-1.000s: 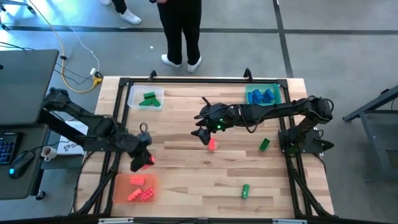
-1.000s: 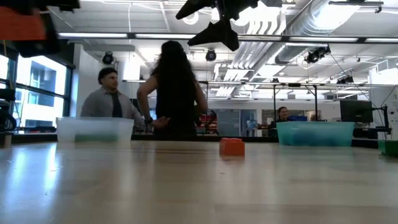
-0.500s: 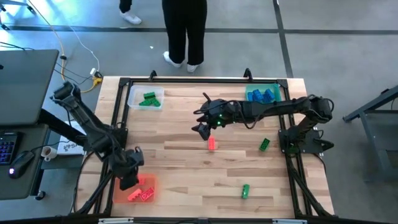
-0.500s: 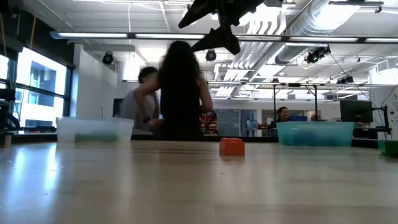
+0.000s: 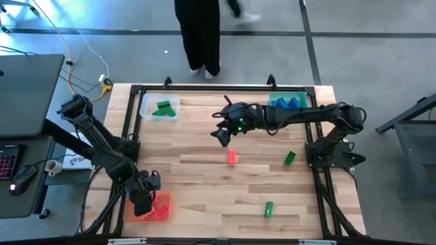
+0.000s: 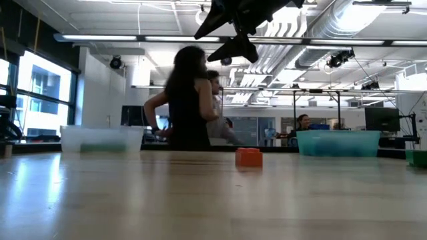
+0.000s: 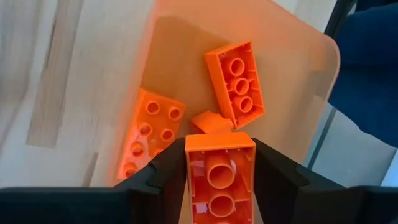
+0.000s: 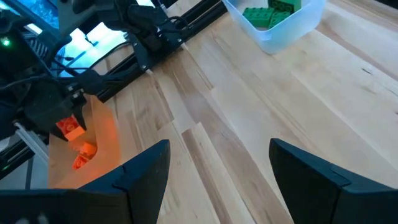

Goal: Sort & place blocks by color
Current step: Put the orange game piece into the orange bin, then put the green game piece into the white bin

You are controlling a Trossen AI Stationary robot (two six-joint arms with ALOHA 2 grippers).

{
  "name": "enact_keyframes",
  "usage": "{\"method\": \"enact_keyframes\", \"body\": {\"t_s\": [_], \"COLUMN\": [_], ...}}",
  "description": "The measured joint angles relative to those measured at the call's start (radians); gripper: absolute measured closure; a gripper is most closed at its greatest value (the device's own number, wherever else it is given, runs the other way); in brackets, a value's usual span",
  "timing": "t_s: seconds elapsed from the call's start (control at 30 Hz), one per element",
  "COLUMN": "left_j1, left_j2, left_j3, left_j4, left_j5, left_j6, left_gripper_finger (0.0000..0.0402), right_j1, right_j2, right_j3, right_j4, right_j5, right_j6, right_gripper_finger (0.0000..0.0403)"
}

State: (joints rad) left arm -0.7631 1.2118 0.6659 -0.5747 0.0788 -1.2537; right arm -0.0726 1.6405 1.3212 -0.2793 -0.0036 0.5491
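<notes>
Down at the left gripper, and the two dark fingers are pinching a red brick between them, its hollow underside turned to the wrist camera, round tubes showing inside the shell. It hangs right over the orange tray, where more red blocks lie: one on its back with the tubes up, one studs-up beside it, and a small piece between them that is partly hidden by the held brick. From above, that left gripper sits at the near-left corner of the table, over the orange tray. Across the board, the right gripper has its fingers spread wide with nothing between them, and from above it hovers over the middle of the table, toward the far side. Just near of it lies a lone red block, flat on the wood; the low view shows it as a stubby orange-red brick. Two green blocks are loose too, one toward the right edge, one near the front. The clear tray at far left holds green bricks, the green tray at far right holds blue ones. A person stands beyond the far edge of the table.
</notes>
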Motion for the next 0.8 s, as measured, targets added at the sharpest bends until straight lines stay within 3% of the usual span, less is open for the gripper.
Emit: {"method": "enact_keyframes", "body": {"t_s": [0.3,0.6,0.8], "left_j1": [0.010,0.010,0.046], "left_j2": [0.002,0.002,0.002], "left_j3": [0.000,0.000,0.000], "left_j4": [0.022,0.024,0.024], "left_j5": [0.004,0.012,0.123], "left_j6": [0.007,-0.015,-0.038], "left_gripper_finger": [0.0253,0.0184,0.0164], "right_j1": [-0.006,-0.006,-0.006], "right_j2": [0.000,0.000,0.000], "right_j3": [0.000,0.000,0.000], "right_j4": [-0.024,-0.051,-0.074], "right_j5": [0.000,-0.034,-0.034], "right_j6": [-0.008,-0.024,-0.031], "right_gripper_finger": [0.0141,0.0141,0.0141]}}
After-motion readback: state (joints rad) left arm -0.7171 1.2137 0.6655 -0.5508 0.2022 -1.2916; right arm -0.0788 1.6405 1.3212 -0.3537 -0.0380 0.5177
